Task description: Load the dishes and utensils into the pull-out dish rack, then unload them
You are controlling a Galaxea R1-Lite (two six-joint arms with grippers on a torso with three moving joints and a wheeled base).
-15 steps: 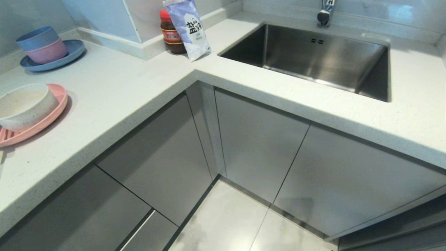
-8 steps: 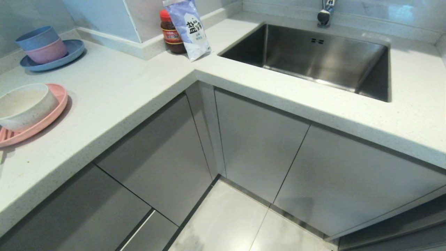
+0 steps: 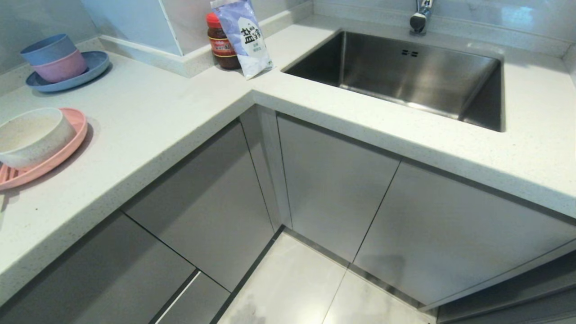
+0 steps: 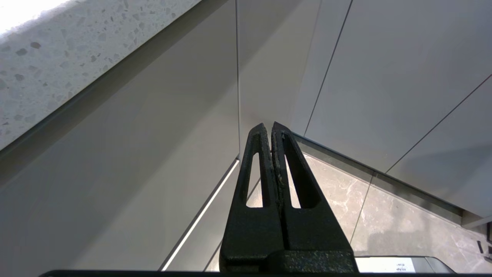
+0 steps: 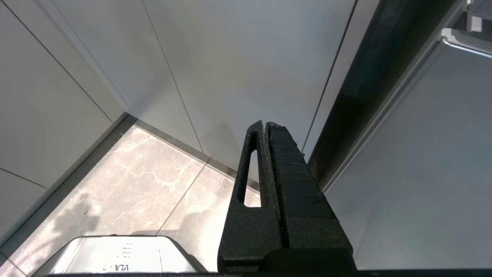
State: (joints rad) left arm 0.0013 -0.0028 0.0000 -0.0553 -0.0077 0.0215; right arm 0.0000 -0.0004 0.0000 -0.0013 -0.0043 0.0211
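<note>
Both tools pressed together, empty: left tool (image 4: 272, 129) and right tool (image 5: 266, 127) low by cupboard fronts (image 3: 333, 180). Bowl (image 3: 31, 135) on pink plate (image 3: 67, 150), worktop (image 3: 148, 121) edge at 9 o'clock. Rack unseen, presumably behind closed drawer. Risks: wrong front pulled; bowl sliding off plate if lifted together.

Bright, even light; glare whitens the countertop (image 4: 23, 15); sharp focus throughout.

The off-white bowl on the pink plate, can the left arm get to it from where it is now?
Probably not yet. The left gripper hangs shut, low beside the cabinet fronts, under the countertop edge; the off-white bowl sits on top, nothing covering it.
</note>
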